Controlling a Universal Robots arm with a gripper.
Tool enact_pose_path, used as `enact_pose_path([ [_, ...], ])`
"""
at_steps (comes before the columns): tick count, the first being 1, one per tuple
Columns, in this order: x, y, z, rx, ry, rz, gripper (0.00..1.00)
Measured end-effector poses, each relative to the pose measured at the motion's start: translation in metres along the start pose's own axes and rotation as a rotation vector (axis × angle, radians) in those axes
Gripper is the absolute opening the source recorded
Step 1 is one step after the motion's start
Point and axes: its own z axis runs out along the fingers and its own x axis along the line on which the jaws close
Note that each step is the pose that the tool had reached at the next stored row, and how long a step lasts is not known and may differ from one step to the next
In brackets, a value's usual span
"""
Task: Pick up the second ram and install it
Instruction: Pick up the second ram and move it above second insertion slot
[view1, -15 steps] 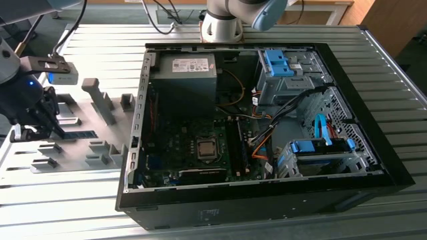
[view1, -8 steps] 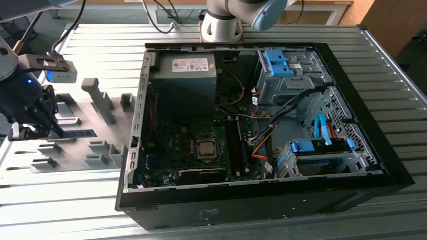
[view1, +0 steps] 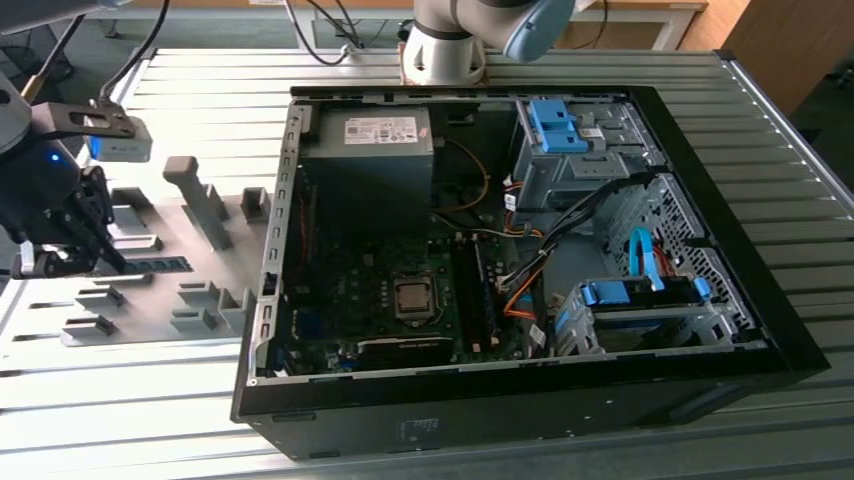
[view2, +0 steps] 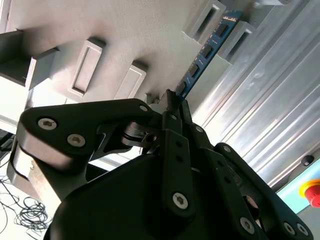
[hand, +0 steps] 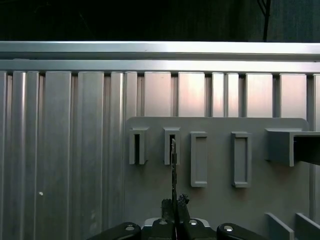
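Gripper (view2: 172, 97) at the grey fixture plate (view2: 140, 30), jaws closed on the near end of the second ram (view2: 207, 52), one finger on each flat face of the board. From the fingertips the stick runs straight away from the pincer across the fixture plate, standing on its long edge, dark chips visible on the blue-green face in the second wrist view. Its far end lies between two slotted blocks (view2: 239, 37) of the fixture plate, at the plate's border with the ribbed aluminium table (view2: 270, 115). First wrist view: the ram (hand: 173, 165) appears edge-on as a thin line rising from the gripper (hand: 175, 202) to one slotted block (hand: 167, 147), second in the row of blocks along the far edge of the fixture plate (hand: 215, 205). Exterior view: the gripper (view1: 104, 262) is low over the fixture plate (view1: 140, 225), and the ram (view1: 158, 265) shows as a short dark green strip just beyond the fingertips, on the side of the plate away from the arm's base. The open computer case (view1: 534, 395) lies beside the fixture plate on the exterior view's right, well apart from the ram; motherboard (view1: 387, 290) exposed inside it
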Motion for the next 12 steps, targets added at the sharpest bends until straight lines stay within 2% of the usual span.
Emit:
enact_pose_path([
  [12,0.0001,0.0000,-0.0102,0.0000,0.0000,0.000,0.14],
])
